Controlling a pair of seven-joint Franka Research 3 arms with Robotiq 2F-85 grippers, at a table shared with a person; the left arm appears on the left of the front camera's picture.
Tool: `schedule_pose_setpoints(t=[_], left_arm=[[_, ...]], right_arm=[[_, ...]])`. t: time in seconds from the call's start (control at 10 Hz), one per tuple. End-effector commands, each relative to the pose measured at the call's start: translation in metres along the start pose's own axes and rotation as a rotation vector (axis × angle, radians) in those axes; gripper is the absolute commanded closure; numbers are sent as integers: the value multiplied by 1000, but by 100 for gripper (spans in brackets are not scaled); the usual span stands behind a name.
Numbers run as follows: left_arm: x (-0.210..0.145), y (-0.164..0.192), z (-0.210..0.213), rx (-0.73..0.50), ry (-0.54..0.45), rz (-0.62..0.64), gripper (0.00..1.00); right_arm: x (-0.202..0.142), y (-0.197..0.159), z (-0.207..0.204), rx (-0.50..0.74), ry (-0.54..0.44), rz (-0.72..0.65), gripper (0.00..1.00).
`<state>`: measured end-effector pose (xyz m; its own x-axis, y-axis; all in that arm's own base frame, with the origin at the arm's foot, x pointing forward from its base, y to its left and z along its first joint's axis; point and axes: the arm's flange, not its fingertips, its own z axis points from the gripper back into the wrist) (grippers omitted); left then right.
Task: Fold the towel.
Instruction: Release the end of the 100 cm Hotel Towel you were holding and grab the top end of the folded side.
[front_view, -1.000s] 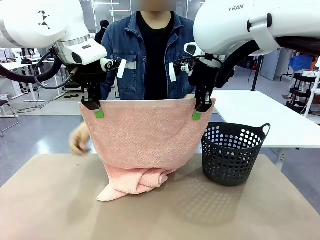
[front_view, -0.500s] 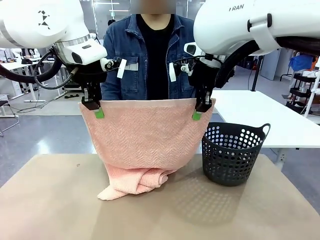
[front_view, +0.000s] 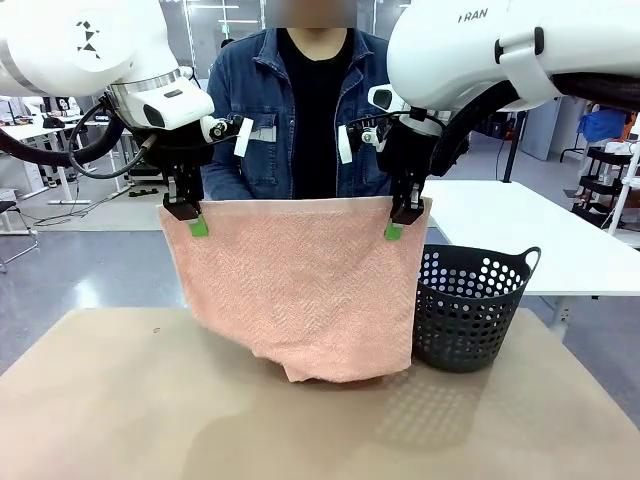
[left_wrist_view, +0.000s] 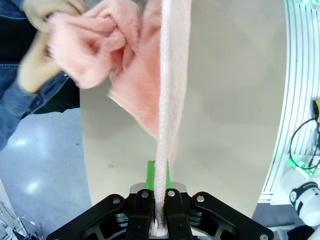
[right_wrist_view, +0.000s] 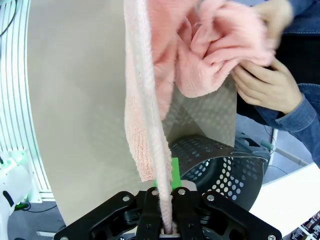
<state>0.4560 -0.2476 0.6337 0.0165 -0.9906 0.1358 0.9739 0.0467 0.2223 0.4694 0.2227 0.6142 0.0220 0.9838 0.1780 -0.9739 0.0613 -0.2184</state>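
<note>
Just beside the black basket (front_view: 470, 312), on its left, the towel (front_view: 300, 290) hangs spread as a flat sheet because the left gripper (front_view: 198, 225) and right gripper (front_view: 394, 229) each clamp one top corner, while the person's hands (right_wrist_view: 265, 87) bunch its lower end behind, likely readying a fold.

Soft cloth, hard plastic, a dull tabletop.
The towel (front_view: 300, 290) is fluffy salmon-pink terry with a woven zigzag rib, matt and nubbly at the hem. The table (front_view: 110, 410) is smooth, matt beige. The basket (front_view: 480, 330) looks like dark matt plastic, full of holes. The left arm (front_view: 70, 45) and right arm (front_view: 480, 50) have glossy white shells. The left gripper (front_view: 197, 222) and right gripper (front_view: 396, 224) are matt black. The person's jacket (front_view: 255, 90) is blue denim.
</note>
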Motion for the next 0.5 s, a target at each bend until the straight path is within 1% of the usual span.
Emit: schedule_pose_setpoints(t=[0.0,0.4], left_arm=[[-2,1,0,2,4,-4,100],[-2,1,0,2,4,-4,100]], right_arm=[[0,0,2,-9,3,4,100],[0,0,2,-9,3,4,100]])
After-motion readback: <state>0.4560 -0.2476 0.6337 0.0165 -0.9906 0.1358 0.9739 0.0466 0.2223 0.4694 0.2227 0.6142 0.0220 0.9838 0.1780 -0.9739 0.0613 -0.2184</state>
